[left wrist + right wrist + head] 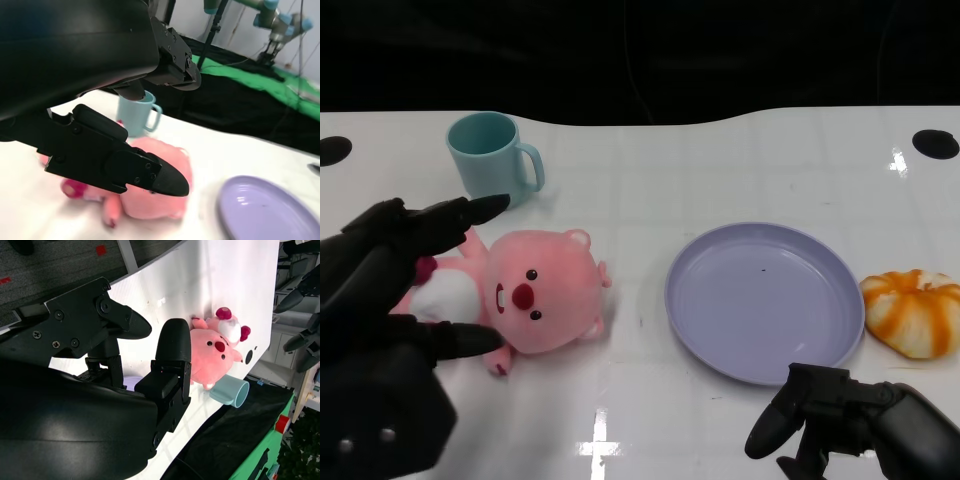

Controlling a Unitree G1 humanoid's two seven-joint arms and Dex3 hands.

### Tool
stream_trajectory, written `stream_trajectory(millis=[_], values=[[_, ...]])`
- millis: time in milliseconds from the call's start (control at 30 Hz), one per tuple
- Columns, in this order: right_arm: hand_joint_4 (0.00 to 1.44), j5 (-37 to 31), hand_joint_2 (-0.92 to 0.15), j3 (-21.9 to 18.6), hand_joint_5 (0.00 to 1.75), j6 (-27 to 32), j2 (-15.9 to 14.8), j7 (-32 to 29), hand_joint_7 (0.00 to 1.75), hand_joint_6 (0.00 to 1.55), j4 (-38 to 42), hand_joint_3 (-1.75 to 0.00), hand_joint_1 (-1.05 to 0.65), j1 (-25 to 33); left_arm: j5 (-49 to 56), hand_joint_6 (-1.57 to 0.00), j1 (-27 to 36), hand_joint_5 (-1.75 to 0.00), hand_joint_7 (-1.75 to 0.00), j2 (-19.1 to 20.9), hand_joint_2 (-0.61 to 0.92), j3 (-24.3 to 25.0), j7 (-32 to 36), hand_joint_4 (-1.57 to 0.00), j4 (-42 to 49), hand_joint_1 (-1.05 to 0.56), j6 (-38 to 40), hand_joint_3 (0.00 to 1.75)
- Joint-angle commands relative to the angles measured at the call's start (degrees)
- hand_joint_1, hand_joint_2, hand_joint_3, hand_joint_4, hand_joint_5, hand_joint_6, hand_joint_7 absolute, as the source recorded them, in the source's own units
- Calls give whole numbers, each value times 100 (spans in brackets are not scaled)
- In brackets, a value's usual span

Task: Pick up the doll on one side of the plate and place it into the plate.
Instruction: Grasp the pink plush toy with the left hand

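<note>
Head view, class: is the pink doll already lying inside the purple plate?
No. The pink doll lies on the white table beside the purple plate, which holds nothing.

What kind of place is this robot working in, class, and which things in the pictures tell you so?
Probably a robotics lab or test room: a white table set with props, another robot arm beyond it, and green cloth over black draping.
</note>
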Motion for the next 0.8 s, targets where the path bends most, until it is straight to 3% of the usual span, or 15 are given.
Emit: stream_trajectory(millis=[33,267,400,800], values=[[64,10,-65,5,156,54,5,-24,121,60,-13,-91,-10,-7,625,-34,-268,-59,-3,299,92,-191,-66,-5,105,-70,169,1],[64,-11,-65,40,157,9,7,-31,121,60,23,-90,-11,3,1465,-33,-599,-44,0,500,91,-613,-220,-12,383,-69,356,0],[63,-15,-65,44,157,85,14,-49,121,60,-40,-90,-11,6,1893,-31,-1028,-41,0,656,92,-1013,-310,-13,1003,-70,290,0],[63,-34,-66,49,157,89,-10,-44,121,60,-121,-89,-11,67,2522,-33,-2009,-37,-1,470,90,-1889,-50,-17,2794,-71,137,0]])
